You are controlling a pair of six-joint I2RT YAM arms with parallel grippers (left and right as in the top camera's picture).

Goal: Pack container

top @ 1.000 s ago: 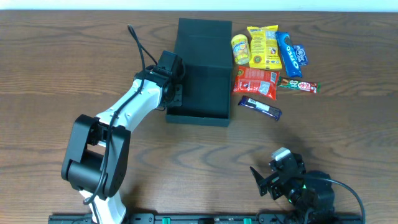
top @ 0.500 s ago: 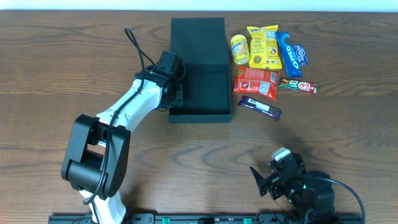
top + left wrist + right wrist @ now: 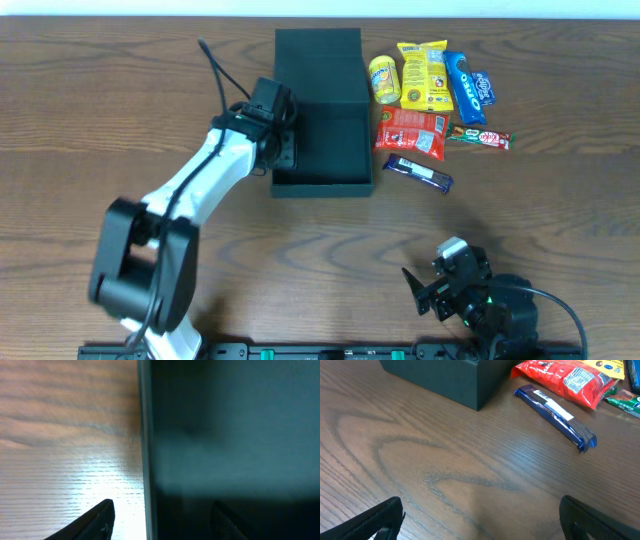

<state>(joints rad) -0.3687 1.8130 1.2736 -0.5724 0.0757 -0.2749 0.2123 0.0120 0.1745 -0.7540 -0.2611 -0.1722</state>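
Note:
The container (image 3: 322, 110) is a matte black box, its flap lid folded back at the far end and its inside dark. My left gripper (image 3: 284, 150) stands at the box's left wall. In the left wrist view the left gripper (image 3: 162, 512) is open astride that wall (image 3: 146, 435), one finger (image 3: 102, 516) outside over the wood and the other inside the box, neither touching it. My right gripper (image 3: 428, 291) hovers open low over bare table at the front right. It holds nothing in the right wrist view, where the right gripper (image 3: 485, 525) has a finger at each bottom corner.
Snack packets lie right of the box: a yellow bag (image 3: 424, 75), a small yellow canister (image 3: 386, 80), a blue Oreo pack (image 3: 462, 87), a red packet (image 3: 411, 132), a KitKat bar (image 3: 478, 137) and a dark blue bar (image 3: 419, 173). The right wrist view shows the blue bar (image 3: 555, 412) and the box corner (image 3: 445, 380).
The left gripper has opened and let go of the box's left wall. The box swung slightly, its lid end shifting left, and now sits square. The right arm has not moved.

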